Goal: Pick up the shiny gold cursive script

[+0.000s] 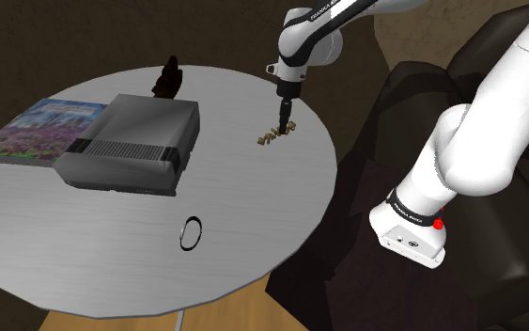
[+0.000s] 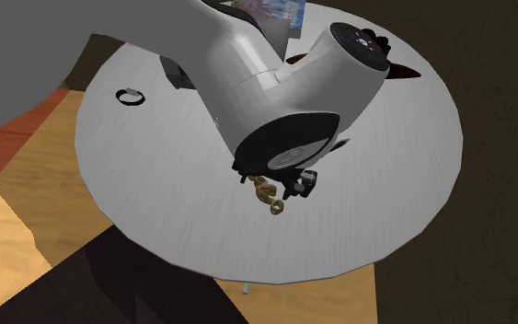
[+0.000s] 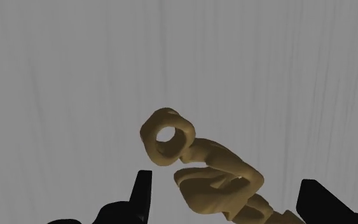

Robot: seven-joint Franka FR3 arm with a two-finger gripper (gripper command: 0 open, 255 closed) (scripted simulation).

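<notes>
Script [image 1: 276, 135]: small gold cursive piece lying flat on table [image 1: 234, 216], at about 2 o'clock on the round top in the shoulder view. Probably light, stiff and slick. Gripper [image 3: 228, 194]: jaws apart, straddling it without touching. Best hold is across the thick middle.

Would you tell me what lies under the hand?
The gold script lies on the grey table under the open hand, between its fingers; in the second exterior view the hand covers part of it.

The arm [image 2: 275, 92] hides part of the gold script [image 2: 266, 191], cut off in the wrist view.
</notes>
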